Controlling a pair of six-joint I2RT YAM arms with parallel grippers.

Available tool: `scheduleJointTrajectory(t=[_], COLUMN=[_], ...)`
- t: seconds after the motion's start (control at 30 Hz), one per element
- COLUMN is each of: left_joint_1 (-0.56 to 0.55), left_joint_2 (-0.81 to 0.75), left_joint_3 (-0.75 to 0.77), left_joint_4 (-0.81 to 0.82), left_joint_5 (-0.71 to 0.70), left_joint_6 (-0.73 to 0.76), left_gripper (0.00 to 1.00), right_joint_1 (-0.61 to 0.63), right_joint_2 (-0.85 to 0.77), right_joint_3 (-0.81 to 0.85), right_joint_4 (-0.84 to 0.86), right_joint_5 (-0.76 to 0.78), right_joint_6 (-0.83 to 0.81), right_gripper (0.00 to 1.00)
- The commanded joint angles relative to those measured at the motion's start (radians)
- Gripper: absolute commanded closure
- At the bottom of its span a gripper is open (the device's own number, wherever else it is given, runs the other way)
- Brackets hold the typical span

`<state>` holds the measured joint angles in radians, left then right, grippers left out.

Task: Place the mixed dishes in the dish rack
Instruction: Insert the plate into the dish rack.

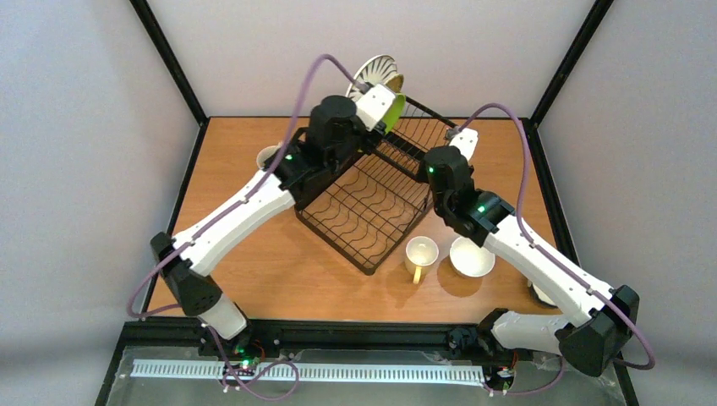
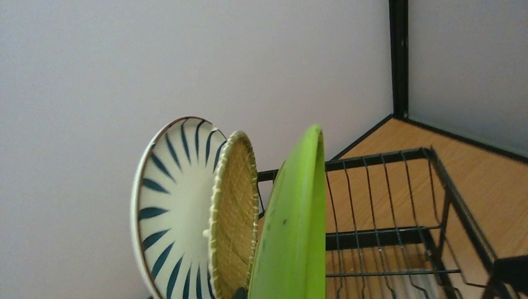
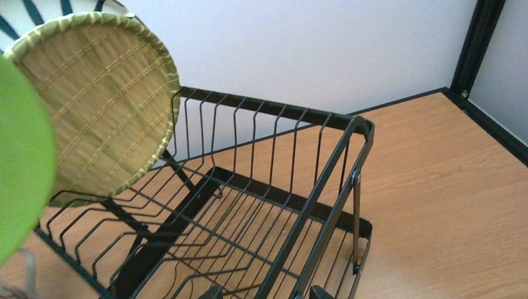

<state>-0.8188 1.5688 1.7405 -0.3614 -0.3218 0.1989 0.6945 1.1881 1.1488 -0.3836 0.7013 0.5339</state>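
The black wire dish rack [image 1: 372, 222] lies at the table's middle. At its far end stand the striped plate [image 2: 171, 205] and the woven bamboo plate [image 2: 235, 205], both upright. In front of them my left gripper [image 1: 378, 105] is shut on the lower edge of the lime-green plate [image 2: 299, 224], which it holds on edge. One dark fingertip [image 2: 240, 293] shows beside the plate. My right gripper [image 3: 268, 293] is open at the rack's right side, its fingers either side of the top rail [image 3: 330, 180]. A pale mug [image 1: 420, 254] and a white bowl [image 1: 472, 256] sit near the rack's front corner.
Another pale mug [image 1: 269, 156] stands left of the rack, partly behind my left arm. A white dish [image 1: 539, 293] peeks out from under my right arm at the right edge. Black frame posts and grey walls close in the table at the back.
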Motion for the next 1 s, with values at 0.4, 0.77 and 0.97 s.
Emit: scheduleJointTrajectory(t=[0.4, 0.77, 0.97], left_joint_1=[-0.054, -0.005, 0.061], left_joint_2=[0.241, 0.359, 0.379], left_joint_3=[0.095, 0.218, 0.265], left_joint_4=[0.335, 0.368, 0.264], left_joint_5=[-0.22, -0.163, -0.071], left_joint_6=[0.434, 0.45, 0.385], left_gripper=[1.0, 1.0, 1.0], right_joint_1=[-0.09, -0.149, -0.167], right_joint_2=[0.059, 0.114, 0.153], right_joint_3=[-0.029, -0.024, -0.009], right_joint_4=[0.174, 0.217, 0.234], right_joint_5=[0.006, -0.049, -0.071], right_joint_6=[-0.118, -0.148, -0.145], right_gripper=[0.21, 0.21, 0.21])
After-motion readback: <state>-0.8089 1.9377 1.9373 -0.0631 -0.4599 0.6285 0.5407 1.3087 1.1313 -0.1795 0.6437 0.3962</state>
